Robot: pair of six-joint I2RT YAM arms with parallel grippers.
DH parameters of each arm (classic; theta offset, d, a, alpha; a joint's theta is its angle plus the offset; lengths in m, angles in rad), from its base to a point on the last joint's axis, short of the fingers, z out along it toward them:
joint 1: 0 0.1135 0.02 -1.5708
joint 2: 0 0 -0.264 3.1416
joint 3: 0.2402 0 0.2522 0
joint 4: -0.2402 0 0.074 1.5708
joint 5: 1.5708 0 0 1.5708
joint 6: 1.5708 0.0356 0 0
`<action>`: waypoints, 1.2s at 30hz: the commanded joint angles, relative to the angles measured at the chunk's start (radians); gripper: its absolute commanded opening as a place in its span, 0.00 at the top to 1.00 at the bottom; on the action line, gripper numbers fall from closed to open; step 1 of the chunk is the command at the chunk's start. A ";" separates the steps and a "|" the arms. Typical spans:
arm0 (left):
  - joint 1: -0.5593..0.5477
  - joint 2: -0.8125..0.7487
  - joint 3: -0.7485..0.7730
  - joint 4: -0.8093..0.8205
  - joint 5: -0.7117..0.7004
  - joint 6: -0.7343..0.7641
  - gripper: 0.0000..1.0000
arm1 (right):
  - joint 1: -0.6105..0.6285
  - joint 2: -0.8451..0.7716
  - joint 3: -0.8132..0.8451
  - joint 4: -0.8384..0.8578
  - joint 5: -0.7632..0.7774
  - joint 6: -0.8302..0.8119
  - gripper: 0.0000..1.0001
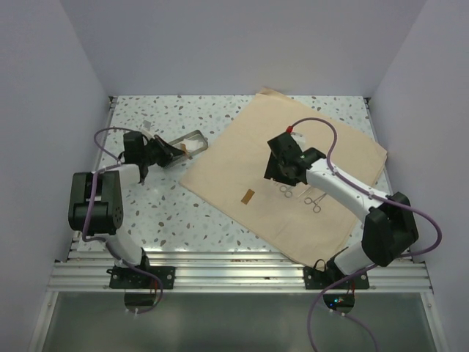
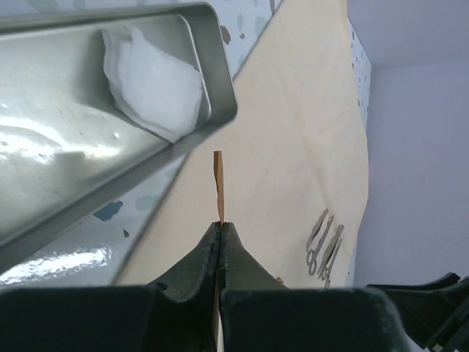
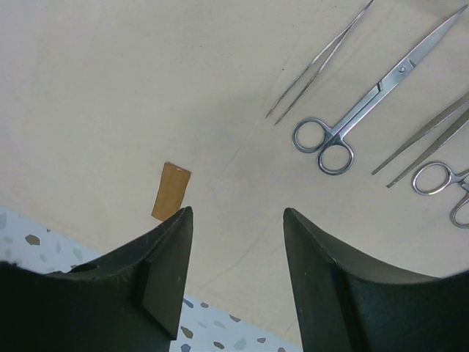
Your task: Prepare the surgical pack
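Note:
The surgical pack's tan cloth sheet point(image 1: 293, 158) lies flat and unfolded on the speckled table. Scissors point(image 3: 366, 103) and tweezers point(image 3: 322, 62) lie loose on it, also visible as silver instruments point(image 2: 325, 246) in the left wrist view. The steel tray point(image 1: 189, 141) sits off the cloth to its left, with a white gauze pad point(image 2: 154, 84) inside. My left gripper point(image 2: 221, 226) is beside the tray, shut on a thin brown strip point(image 2: 218, 183) seen edge-on. My right gripper point(image 3: 238, 213) hangs open over the middle of the cloth, with nothing between its jaws.
A second small brown strip point(image 3: 171, 191) lies flat on the cloth just ahead of my right gripper's left finger. White walls close in the table on three sides. A metal rail point(image 1: 234, 268) runs along the near edge by the arm bases.

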 commanded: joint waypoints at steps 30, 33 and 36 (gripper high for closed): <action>0.071 0.179 0.196 -0.083 -0.061 0.052 0.83 | -0.009 0.128 0.032 0.091 -0.100 -0.012 0.44; 0.072 0.168 0.195 -0.083 -0.069 0.042 0.65 | -0.006 0.134 0.036 0.093 -0.104 -0.006 0.44; 0.074 0.128 0.163 -0.077 -0.090 0.030 0.50 | -0.006 0.139 0.045 0.085 -0.106 0.001 0.44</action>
